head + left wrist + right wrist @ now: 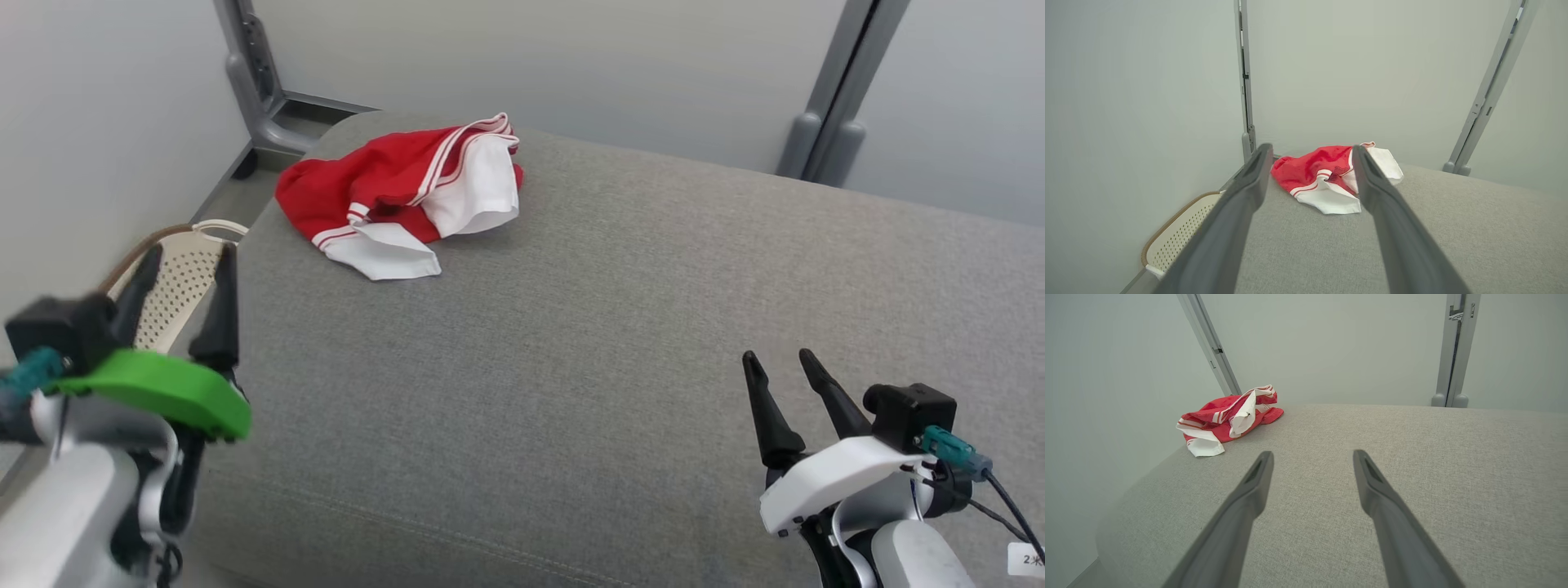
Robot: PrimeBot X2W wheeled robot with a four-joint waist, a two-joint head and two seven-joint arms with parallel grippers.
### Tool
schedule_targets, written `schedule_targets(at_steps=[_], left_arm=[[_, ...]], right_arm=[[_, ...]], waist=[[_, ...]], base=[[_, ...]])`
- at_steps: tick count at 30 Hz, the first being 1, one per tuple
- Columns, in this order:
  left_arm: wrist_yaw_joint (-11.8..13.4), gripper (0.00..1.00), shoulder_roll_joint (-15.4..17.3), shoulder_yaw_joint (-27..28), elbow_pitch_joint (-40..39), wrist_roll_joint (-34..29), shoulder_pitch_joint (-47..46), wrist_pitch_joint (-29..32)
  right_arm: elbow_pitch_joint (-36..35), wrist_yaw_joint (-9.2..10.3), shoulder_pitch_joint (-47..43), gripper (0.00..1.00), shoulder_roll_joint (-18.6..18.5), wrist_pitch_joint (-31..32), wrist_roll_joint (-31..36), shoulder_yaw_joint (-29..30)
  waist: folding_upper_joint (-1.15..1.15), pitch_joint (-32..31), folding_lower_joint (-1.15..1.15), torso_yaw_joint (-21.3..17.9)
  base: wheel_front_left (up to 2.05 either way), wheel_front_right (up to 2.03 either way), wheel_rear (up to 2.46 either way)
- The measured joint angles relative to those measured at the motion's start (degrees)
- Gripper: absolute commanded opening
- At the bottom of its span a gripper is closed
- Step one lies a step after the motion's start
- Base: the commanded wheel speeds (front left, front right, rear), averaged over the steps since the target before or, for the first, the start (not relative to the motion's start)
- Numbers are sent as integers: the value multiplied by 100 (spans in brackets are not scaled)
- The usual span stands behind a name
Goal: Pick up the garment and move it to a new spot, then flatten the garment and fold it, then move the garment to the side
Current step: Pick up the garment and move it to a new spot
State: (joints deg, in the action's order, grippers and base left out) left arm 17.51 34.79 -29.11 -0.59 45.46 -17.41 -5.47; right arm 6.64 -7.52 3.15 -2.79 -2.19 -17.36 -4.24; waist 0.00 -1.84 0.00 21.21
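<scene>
Both the left gripper and right gripper hang empty, jaws spread, at the near edge of the grey cushion. The crumpled red-and-white garment lies at its far left corner. Pickup seems not yet begun; a forward reach looks needed next.

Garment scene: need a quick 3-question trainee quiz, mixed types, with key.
1. True or false: the left gripper is gripping the garment.
2. Where on the grey cushion does the garment lie? A) far left corner B) near right edge C) centre
3. Fill in: the garment is red and ____.
Key: 1 false, the gripper is open and well apart from it; 2 A; 3 white.
</scene>
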Motion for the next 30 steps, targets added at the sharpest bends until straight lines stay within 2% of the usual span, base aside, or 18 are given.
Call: schedule_targets(at_steps=[7,8,13,21,30], left_arm=[[-588,100,9,223,894,275,-1738,639],[-717,100,15,290,1243,399,-2163,832],[-1051,100,214,316,2017,423,-3011,1279],[-1399,100,611,200,2904,374,-3518,1791],[-1613,100,716,145,3365,424,-3538,1952]], right_arm=[[-185,0,258,100,2,80,121,33],[-265,0,360,100,1,97,169,36],[-472,0,633,100,-3,136,345,25],[-951,0,1088,100,-5,186,433,-57],[-1141,0,1181,100,-9,124,432,-60]], waist=[[0,319,0,-485],[0,455,0,-630],[0,866,0,-1005],[0,1674,0,-1592],[0,2451,1,-2089]], base=[[0,0,0],[0,0,0],[0,0,0],[0,0,0],[0,0,0]])
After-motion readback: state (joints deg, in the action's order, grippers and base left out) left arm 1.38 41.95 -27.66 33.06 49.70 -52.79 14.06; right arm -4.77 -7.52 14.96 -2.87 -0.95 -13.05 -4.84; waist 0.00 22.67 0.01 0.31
